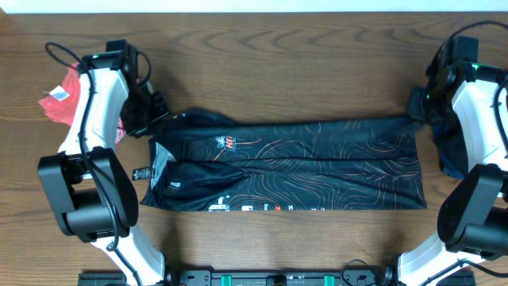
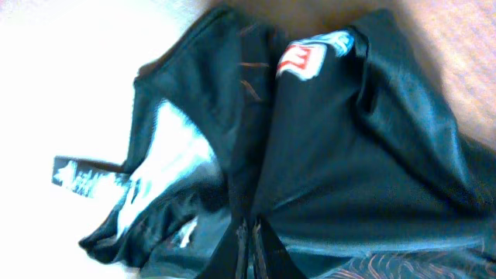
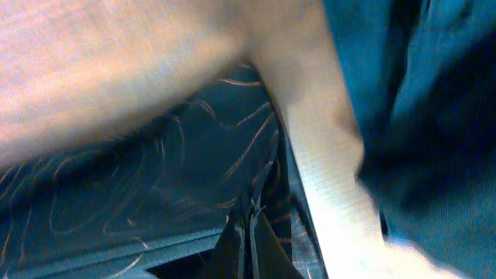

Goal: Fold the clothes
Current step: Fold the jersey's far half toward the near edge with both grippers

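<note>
- The soft black jersey (image 1: 317,163), thin knit with fine orange contour lines and coloured logos, lies as a long flat band on the brown wooden table (image 1: 278,63), stretched between the two grippers.
- The left gripper (image 1: 163,115) is clenched on the band's far corner at the collar end. The right gripper (image 1: 414,107) is clenched on the far corner at the hem end.
- Handling, as a judgement: it looks light, limp and rather slick, so it will sag and slide between grips. The corners and doubled edges seem the surest places to pinch, with both ends lifted evenly.
- The left wrist view shows the pale collar lining, a red, white and blue badge (image 2: 310,58) ahead of the fingers, and a small black hang tag (image 2: 77,174) off to their side.
- Only the overhead shows the whole band and a crumpled red tee (image 1: 59,99) behind the left arm; the right wrist view also shows a dark navy piece (image 1: 452,155) beside the right arm.
</note>
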`<state>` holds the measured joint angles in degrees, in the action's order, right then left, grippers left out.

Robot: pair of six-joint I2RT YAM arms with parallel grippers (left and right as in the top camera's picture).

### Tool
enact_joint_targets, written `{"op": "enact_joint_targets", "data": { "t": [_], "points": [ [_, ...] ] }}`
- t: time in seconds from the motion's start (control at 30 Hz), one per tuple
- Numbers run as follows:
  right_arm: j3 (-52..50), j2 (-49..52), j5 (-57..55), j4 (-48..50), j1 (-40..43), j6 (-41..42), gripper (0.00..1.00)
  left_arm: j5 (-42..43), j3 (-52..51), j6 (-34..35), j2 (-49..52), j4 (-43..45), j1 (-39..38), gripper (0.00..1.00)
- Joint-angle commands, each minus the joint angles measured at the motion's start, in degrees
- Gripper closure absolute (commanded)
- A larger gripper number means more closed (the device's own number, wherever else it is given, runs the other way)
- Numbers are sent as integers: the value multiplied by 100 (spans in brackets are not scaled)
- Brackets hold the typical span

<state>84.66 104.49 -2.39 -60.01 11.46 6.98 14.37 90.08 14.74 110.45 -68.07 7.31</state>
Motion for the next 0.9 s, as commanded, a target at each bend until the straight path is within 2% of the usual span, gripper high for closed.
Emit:
{"op": "enact_joint_targets", "data": {
  "t": [0.0,0.27,0.7,0.87],
  "points": [
    [2,-107,-234,-428,101,26,99,-181,39,-317,-138,-328,125,94],
    [0,-107,-535,-1355,133,33,99,-201,-149,-619,-144,-955,142,94],
    [-4,-107,-691,-1843,133,133,99,-225,-295,-726,-793,-1718,140,94],
    [-4,-107,-992,-2096,133,339,99,-308,-640,-721,-1250,-1692,136,94]
  ]
}}
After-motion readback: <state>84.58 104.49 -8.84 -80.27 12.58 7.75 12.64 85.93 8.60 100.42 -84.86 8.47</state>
